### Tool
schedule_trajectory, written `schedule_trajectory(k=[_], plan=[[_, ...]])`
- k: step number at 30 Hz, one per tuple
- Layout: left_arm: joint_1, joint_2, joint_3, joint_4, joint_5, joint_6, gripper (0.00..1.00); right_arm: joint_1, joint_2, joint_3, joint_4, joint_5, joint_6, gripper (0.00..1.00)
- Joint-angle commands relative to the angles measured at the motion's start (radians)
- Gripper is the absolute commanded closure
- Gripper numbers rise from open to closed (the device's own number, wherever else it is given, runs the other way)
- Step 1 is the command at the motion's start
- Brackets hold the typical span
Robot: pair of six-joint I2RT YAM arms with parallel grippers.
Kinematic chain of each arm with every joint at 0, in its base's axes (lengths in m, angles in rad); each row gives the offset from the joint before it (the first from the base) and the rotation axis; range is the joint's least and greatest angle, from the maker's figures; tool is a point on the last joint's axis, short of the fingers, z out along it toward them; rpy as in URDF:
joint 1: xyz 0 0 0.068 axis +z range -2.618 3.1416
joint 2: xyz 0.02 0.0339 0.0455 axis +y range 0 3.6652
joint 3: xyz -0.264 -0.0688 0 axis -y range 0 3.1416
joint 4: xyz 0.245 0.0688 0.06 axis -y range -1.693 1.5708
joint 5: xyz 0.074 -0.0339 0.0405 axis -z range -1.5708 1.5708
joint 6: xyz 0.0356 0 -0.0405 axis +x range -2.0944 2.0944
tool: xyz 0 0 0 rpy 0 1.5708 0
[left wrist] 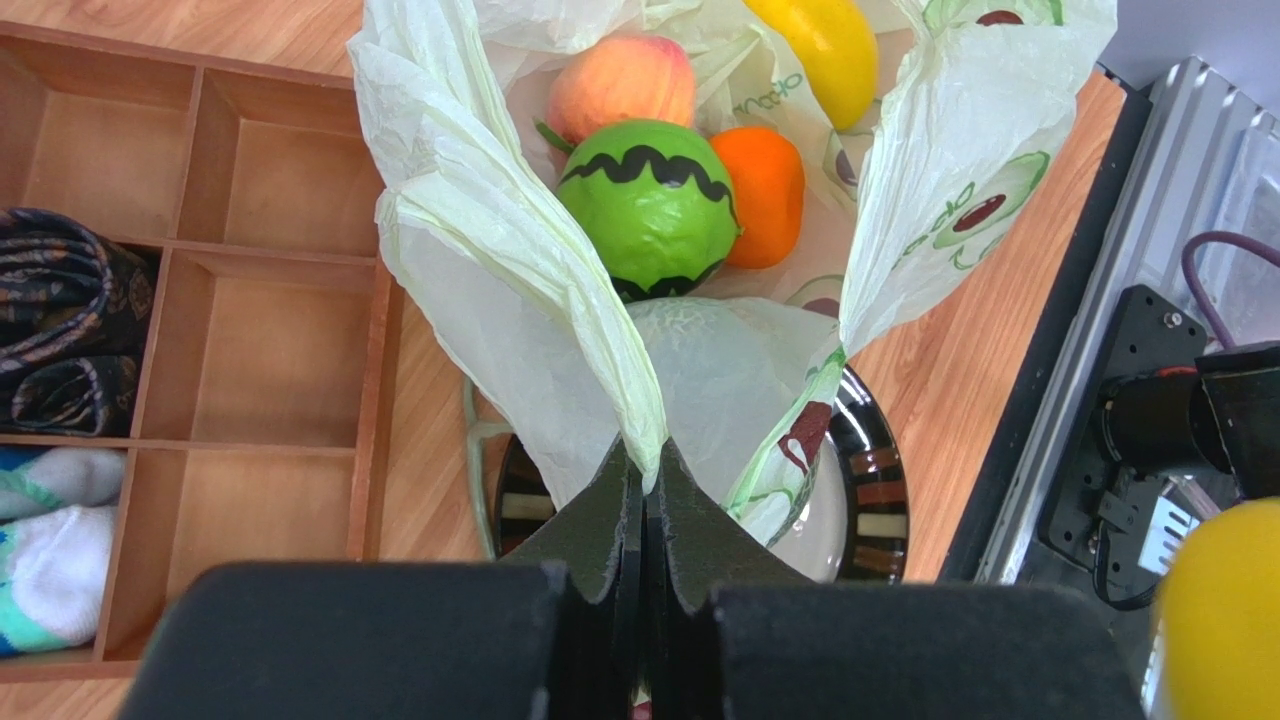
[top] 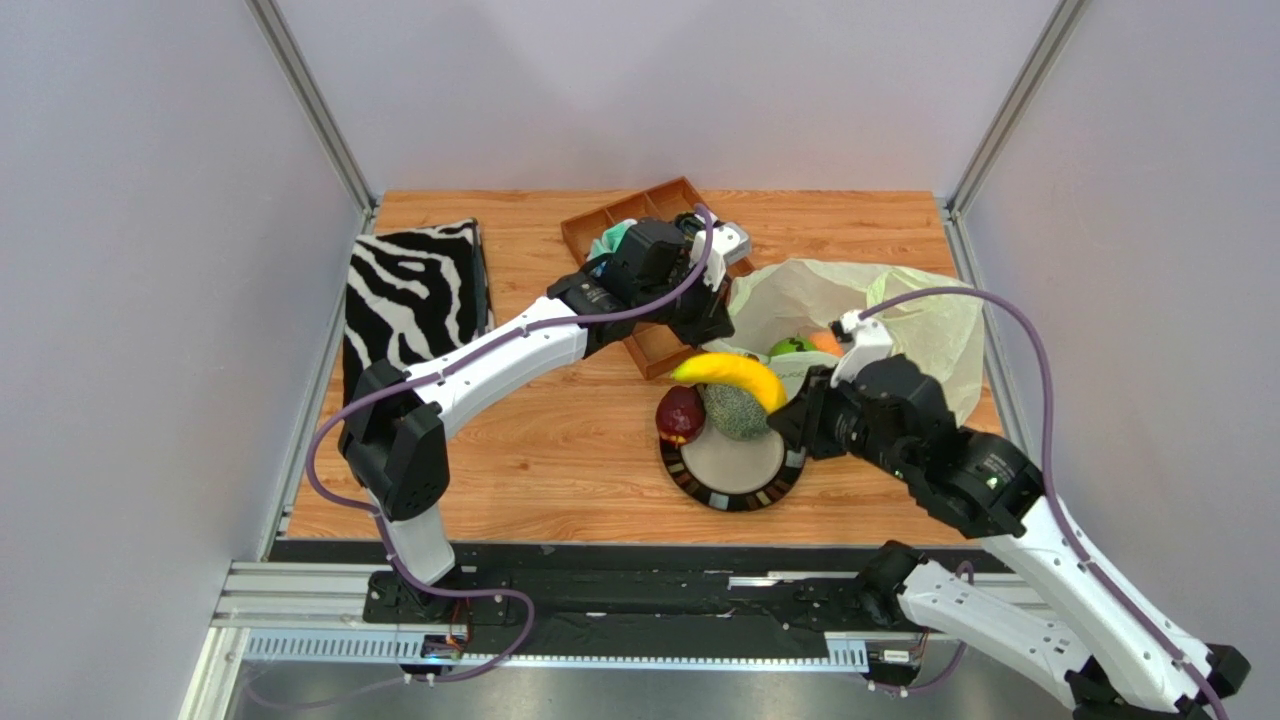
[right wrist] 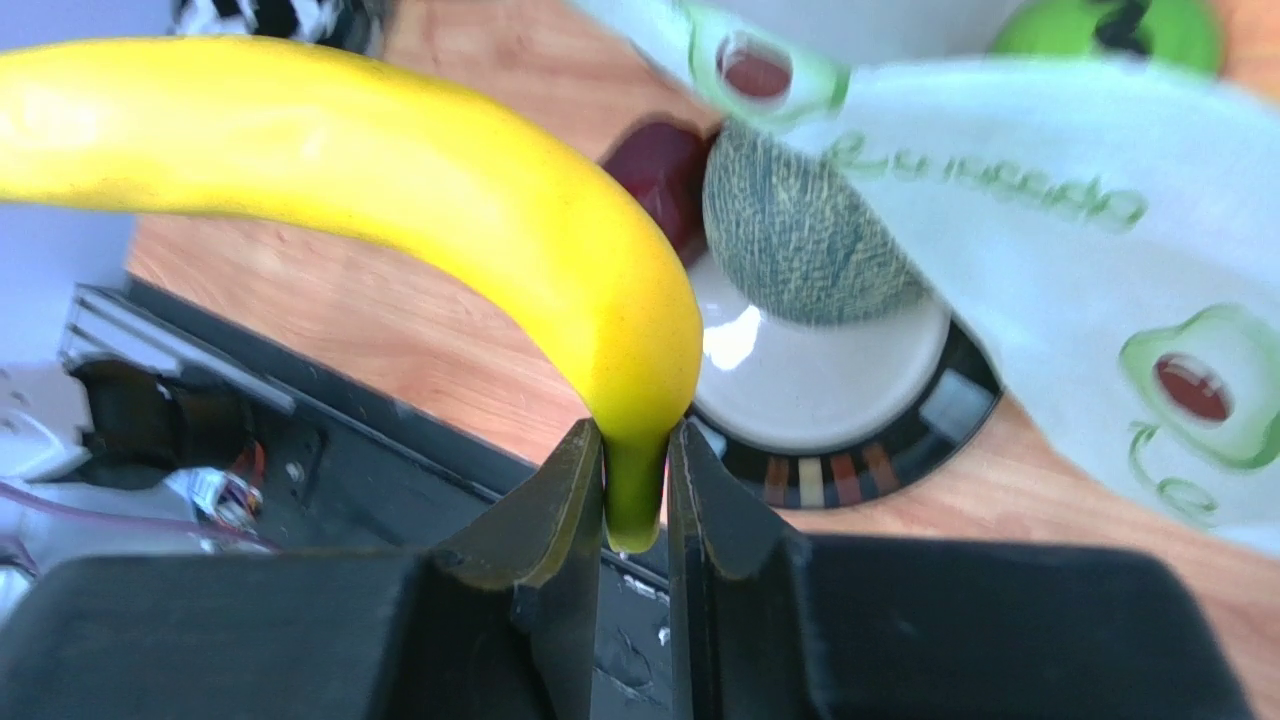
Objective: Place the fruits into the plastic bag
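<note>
Okay, nearest the bases: the right gripper (right wrist: 633,473) was clamped on the stem end of the banana (right wrist: 376,180), with the fruit sticking out past the fingers and curving left in the right wrist view. The banana hung in the air above the plate (top: 732,483), over the melon (top: 736,410), near the bag mouth but not inside. The melon and dark red apple (top: 679,414) sat on the plate just beside each other, apple on the left.

Next out, the plastic bag (left wrist: 496,255) lay on the table (top: 526,450), its near edge draped over the plate's far side. The left gripper (left wrist: 646,503) was pinched tight on the bag's rim, holding the mouth up and open.

Inside the bag, the striped green ball (left wrist: 649,203) was closest to that claw. The orange (left wrist: 763,188) was just beside it, the peach (left wrist: 619,83) behind, and the yellow oblong fruit (left wrist: 824,45) farthest in.

The wooden tray (left wrist: 271,315) beside the bag held cloth rolls (left wrist: 60,315). The zebra box (top: 413,285) stood well apart at the table's left edge.
</note>
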Motion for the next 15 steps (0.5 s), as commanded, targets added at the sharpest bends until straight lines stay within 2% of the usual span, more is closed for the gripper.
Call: schedule_trajectory(k=[1,2,3,4,6,15], plan=[[0.004,-0.025,0.035,0.015,-0.001,-0.011,1.00,-0.168,0.055,0.080,0.093,-0.148,-0.136,1.00],[0.003,-0.027,0.035,0.014,-0.001,-0.009,1.00,-0.219,0.069,0.085,0.124,-0.191,-0.157,1.00],[0.004,-0.030,0.033,0.014,-0.004,-0.009,1.00,-0.321,0.082,0.083,0.141,-0.237,-0.163,1.00],[0.004,-0.033,0.035,0.015,-0.006,-0.008,1.00,-0.372,0.092,0.080,0.156,-0.329,-0.168,1.00],[0.004,-0.036,0.033,0.015,-0.007,-0.006,1.00,-0.484,0.123,0.071,0.190,-0.389,-0.180,1.00],[0.004,-0.039,0.033,0.014,-0.017,-0.002,1.00,-0.707,0.175,0.037,0.218,-0.505,-0.235,1.00]])
